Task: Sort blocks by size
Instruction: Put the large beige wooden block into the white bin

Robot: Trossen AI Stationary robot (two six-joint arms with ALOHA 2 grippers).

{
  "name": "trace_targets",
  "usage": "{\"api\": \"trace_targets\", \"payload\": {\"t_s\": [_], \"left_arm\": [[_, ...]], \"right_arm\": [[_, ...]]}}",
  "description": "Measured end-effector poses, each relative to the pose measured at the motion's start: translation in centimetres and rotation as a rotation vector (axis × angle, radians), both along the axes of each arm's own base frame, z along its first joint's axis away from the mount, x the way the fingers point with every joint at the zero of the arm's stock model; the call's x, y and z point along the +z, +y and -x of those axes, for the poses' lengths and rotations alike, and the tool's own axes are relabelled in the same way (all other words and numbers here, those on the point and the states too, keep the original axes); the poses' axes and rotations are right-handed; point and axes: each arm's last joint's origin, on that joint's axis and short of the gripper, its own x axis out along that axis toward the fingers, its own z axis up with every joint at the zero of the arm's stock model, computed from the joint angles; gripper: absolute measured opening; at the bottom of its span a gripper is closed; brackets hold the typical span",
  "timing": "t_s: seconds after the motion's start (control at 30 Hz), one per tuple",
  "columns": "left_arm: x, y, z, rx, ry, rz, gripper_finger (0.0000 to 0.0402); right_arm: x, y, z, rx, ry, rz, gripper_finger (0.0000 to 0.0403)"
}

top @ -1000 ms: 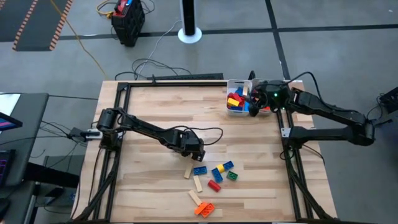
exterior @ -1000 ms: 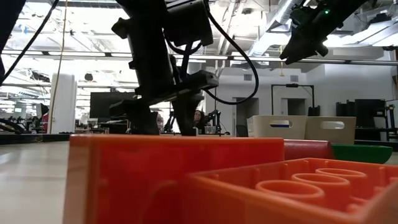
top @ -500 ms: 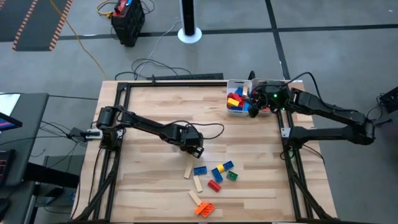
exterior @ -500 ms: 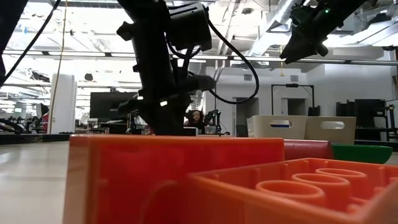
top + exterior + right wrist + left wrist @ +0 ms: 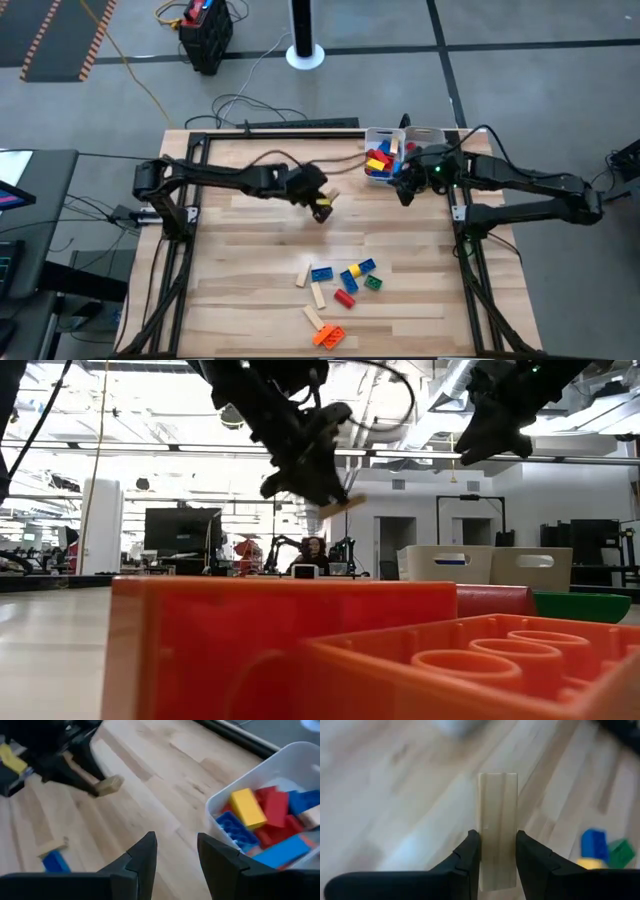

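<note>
The left gripper (image 5: 494,851) is pinching a light, stiff wooden bar (image 5: 497,832) near one end, while the right gripper (image 5: 174,854) is hanging open-jawed beside the tray (image 5: 295,757).

A robotics laboratory. Beyond the wooden table (image 5: 250,250), exposed ceiling ducts (image 5: 450,390), monitors (image 5: 180,530) and further benches fill an open hall. Cables (image 5: 130,70) trail across the grey concrete floor (image 5: 520,90).

Left gripper (image 5: 322,207) is raised mid-table, fingers clamped; right gripper (image 5: 402,186) hovers with fingers parted.
</note>
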Motion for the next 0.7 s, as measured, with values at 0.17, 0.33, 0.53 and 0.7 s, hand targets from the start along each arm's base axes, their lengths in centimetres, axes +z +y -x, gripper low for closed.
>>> {"api": "trace_targets", "payload": {"t_s": [0.17, 0.33, 0.53, 0.7], "left_arm": [[1.6, 2.0, -0.4, -0.071, -0.164, -0.036, 0.0097], [2.7, 3.4, -0.7, -0.185, -0.301, 0.004, 0.0097], [3.9, 4.5, -0.8, -0.330, -0.455, 0.058, 0.0097], [4.6, 5.0, -0.7, -0.399, -0.530, 0.088, 0.0097]], "right_arm": [[-0.6, 0.6, -1.1, 0.011, -0.139, -0.020, 0.0187], [-0.4, 1.1, -2.8, 0.037, -0.363, -0.015, 0.0231], [-0.4, 0.7, -5.0, 0.042, -0.530, 0.014, 0.0273], [-1.0, 0.1, -7.0, 0.041, -0.587, 0.044, 0.0284]]}}
